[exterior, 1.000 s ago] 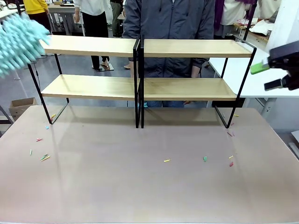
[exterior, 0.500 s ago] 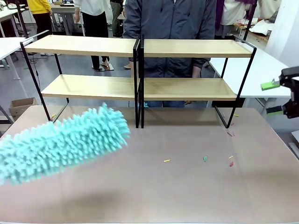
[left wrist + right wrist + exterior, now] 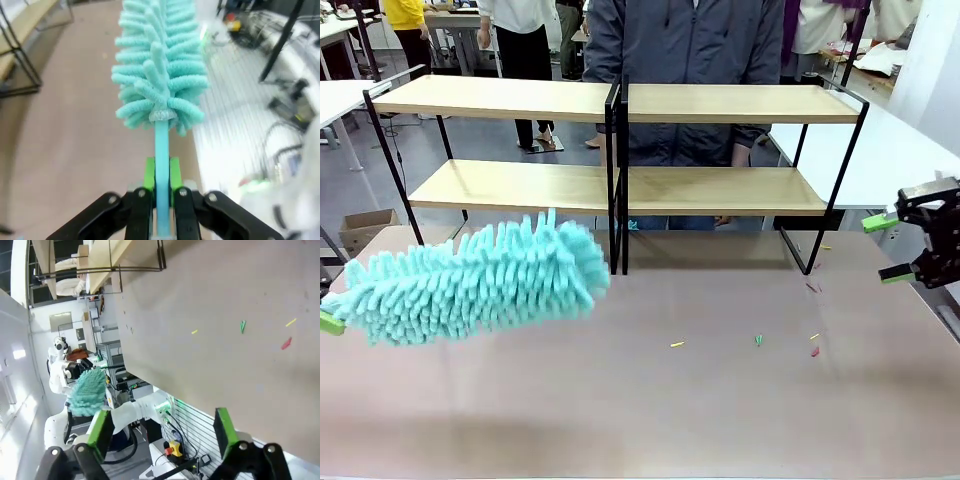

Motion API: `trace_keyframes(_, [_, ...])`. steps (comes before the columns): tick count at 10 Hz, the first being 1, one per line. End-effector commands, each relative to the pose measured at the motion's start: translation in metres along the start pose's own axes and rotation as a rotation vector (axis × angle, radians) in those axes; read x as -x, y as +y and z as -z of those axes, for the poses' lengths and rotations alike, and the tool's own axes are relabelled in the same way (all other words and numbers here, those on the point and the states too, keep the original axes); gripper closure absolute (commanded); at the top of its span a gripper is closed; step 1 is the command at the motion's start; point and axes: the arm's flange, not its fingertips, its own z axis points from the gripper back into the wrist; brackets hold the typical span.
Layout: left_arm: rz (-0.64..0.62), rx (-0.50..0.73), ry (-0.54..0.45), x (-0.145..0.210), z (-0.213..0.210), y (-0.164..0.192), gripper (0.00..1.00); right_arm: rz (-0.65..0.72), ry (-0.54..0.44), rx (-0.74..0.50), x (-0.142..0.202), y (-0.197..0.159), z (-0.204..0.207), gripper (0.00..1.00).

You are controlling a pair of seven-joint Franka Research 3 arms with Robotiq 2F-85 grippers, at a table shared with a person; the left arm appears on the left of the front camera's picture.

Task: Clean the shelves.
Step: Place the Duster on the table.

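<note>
Across the far half of the table [image 3: 650,420] in the front view stand the shelves [image 3: 620,105], with a fluffy turquoise duster [image 3: 470,285] hovering over the near left and the right gripper [image 3: 885,248] at the right edge, jaws spread and empty. Down the left wrist view, the left gripper [image 3: 161,192] clamps the duster's handle [image 3: 161,150]. Along the right wrist view, green pads [image 3: 224,432] stand wide apart above scattered coloured scraps [image 3: 242,326].

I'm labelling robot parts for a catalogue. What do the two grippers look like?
Both match: the left gripper and right gripper have black, jointed two-finger linkages with round pivot pins and flat bright-green pads on the fingertips. In the front view the right gripper shows the same black body with green tips.
</note>
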Motion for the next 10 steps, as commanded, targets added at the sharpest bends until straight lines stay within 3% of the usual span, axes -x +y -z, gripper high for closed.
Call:
trace_keyframes(1, [0.106, -0.112, 0.102, 0.019, 0.058, -0.027, 0.87, -0.038, -0.022, -0.033, 0.001, 0.005, -0.005, 0.0])
trace_keyframes(4, [0.048, -0.192, 0.226, 0.024, 0.071, -0.011, 0.87, -0.038, -0.022, -0.033, 0.001, 0.005, -0.005, 0.0])
trace_keyframes(6, [0.031, -0.2, 0.233, 0.025, 0.079, -0.006, 0.87, -0.038, -0.022, -0.033, 0.001, 0.005, -0.005, 0.0])
trace_keyframes(7, [0.024, -0.216, 0.225, 0.026, 0.078, -0.002, 0.28, -0.038, -0.022, -0.033, 0.001, 0.005, -0.005, 0.0])
trace_keyframes(8, [0.004, -0.23, 0.181, 0.024, 0.076, 0.003, 0.29, -0.038, -0.022, -0.033, 0.001, 0.005, -0.005, 0.0])
trace_keyframes(9, [-0.034, -0.274, 0.113, 0.015, 0.072, 0.013, 0.0, -0.038, -0.022, -0.033, 0.001, 0.005, -0.005, 0.0])
trace_keyframes(10, [-0.151, -0.296, 0.044, 0.002, 0.059, 0.023, 0.24, -0.038, -0.022, -0.033, 0.001, 0.005, -0.005, 0.0])
